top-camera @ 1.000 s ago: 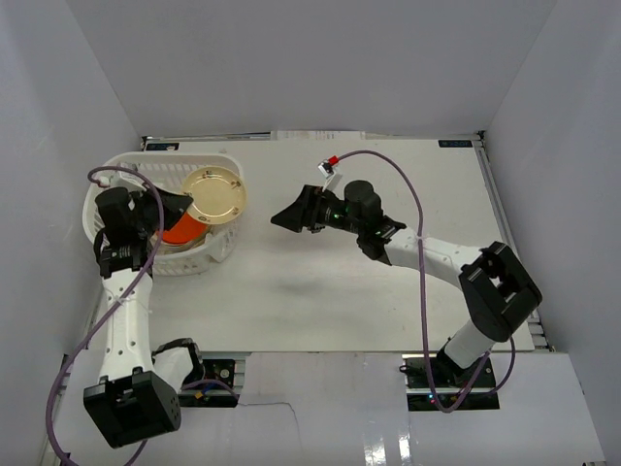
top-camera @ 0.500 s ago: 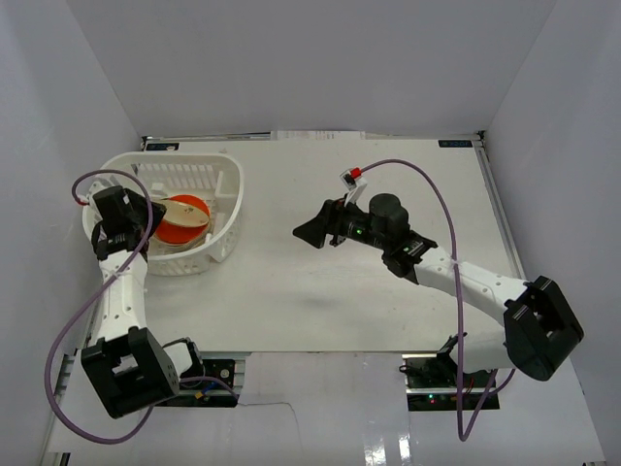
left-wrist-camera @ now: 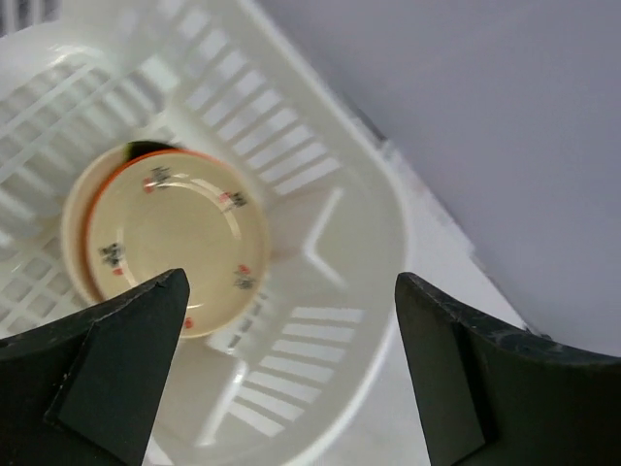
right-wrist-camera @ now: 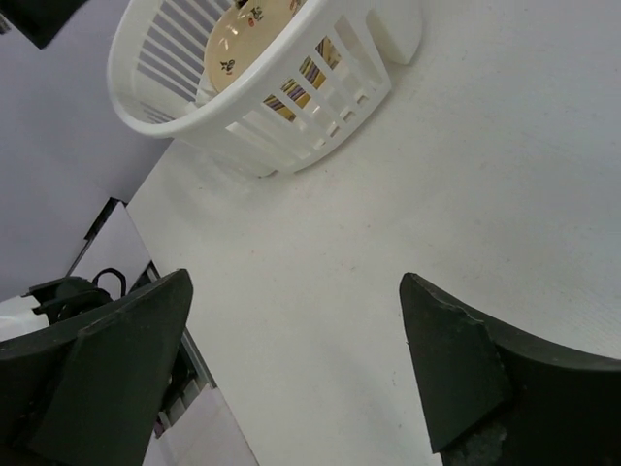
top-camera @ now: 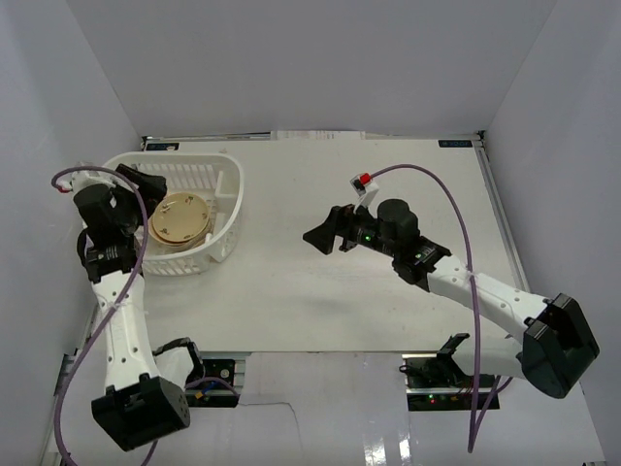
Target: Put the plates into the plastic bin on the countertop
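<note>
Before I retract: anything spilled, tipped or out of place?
Nothing stands out. The plates lie stacked inside the upright plastic bin, a cream one on top; the left end effector and right end effector are open and empty.

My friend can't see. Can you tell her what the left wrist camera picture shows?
A cream plate with tiny prints lies inside the white plastic bin, with the rim of an orange-red plate peeking out beneath it. The left end effector hangs above, its two dark fingers spread open and holding nothing.
</note>
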You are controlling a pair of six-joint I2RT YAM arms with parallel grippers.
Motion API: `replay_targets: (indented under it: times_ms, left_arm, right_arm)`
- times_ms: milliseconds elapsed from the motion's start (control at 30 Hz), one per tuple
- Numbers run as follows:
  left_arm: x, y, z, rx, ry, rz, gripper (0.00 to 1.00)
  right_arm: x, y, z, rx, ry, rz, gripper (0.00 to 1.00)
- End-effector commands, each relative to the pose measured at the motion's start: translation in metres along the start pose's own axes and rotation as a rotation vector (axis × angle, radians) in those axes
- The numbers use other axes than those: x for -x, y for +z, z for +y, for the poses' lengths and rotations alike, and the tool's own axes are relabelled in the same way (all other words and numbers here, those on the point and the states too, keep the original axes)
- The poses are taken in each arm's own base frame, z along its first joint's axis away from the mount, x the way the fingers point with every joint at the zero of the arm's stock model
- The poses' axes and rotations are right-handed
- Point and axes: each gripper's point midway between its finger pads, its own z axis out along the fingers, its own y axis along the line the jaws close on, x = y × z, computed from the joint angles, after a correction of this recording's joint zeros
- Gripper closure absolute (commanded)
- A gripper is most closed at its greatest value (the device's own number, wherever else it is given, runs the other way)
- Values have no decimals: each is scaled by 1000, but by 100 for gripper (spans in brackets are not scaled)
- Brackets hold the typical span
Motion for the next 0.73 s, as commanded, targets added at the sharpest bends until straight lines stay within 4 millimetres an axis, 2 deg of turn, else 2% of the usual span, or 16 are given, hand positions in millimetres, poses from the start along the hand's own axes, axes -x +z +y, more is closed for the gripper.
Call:
replay_targets:
  times_ms: [0,33,67,133,167,200,233,267,300,367,400,467,500,533,600,700]
  left_arm:
    - [19,-57,-80,-358,86,-23,2]
    - [17,-68,-94,-451,108,-28,2]
    - [1,-96,-118,-617,138,27,2]
    - [-19,-118,-136,-799,180,66,2]
    - [-33,-133,-146,-881,181,123,2]
    - [-48,-149,-151,-966,211,180,2]
    - [-61,-153,-149,-994,215,228,2]
    - [-73,-162,-151,-1040,232,275,2]
    - [-84,-175,-150,-1096,266,312,2]
    - [-110,-188,-145,-1161,291,390,2]
    - [-121,-192,-141,-1182,315,415,2]
    - [-142,-203,-131,-1220,340,481,2]
    - [-148,-205,-127,-1219,351,497,2]
    - [-154,-206,-121,-1214,367,505,2]
    - [-160,-207,-117,-1211,377,522,2]
    - [-153,-214,-126,-1220,396,487,2]
  right_arm:
    - [24,-15,1,-49,-78,-72,10]
    - [28,-19,0,-66,-94,-80,10]
    - [36,-29,-3,-113,-125,-94,10]
    - [45,-41,-8,-175,-152,-116,10]
    - [65,-56,-12,-246,-160,-186,10]
    - [61,-65,-21,-305,-185,-159,10]
    - [65,-75,-24,-346,-199,-164,10]
    - [79,-93,-25,-397,-213,-216,10]
    - [74,-104,-32,-446,-235,-193,10]
    - [85,-134,-38,-528,-243,-256,10]
    - [77,-144,-44,-566,-244,-237,10]
    - [82,-169,-42,-588,-240,-304,10]
    - [73,-173,-49,-601,-240,-302,10]
    - [79,-187,-46,-602,-235,-362,10]
    - [76,-195,-49,-616,-232,-391,10]
    - [81,-206,-49,-622,-216,-448,10]
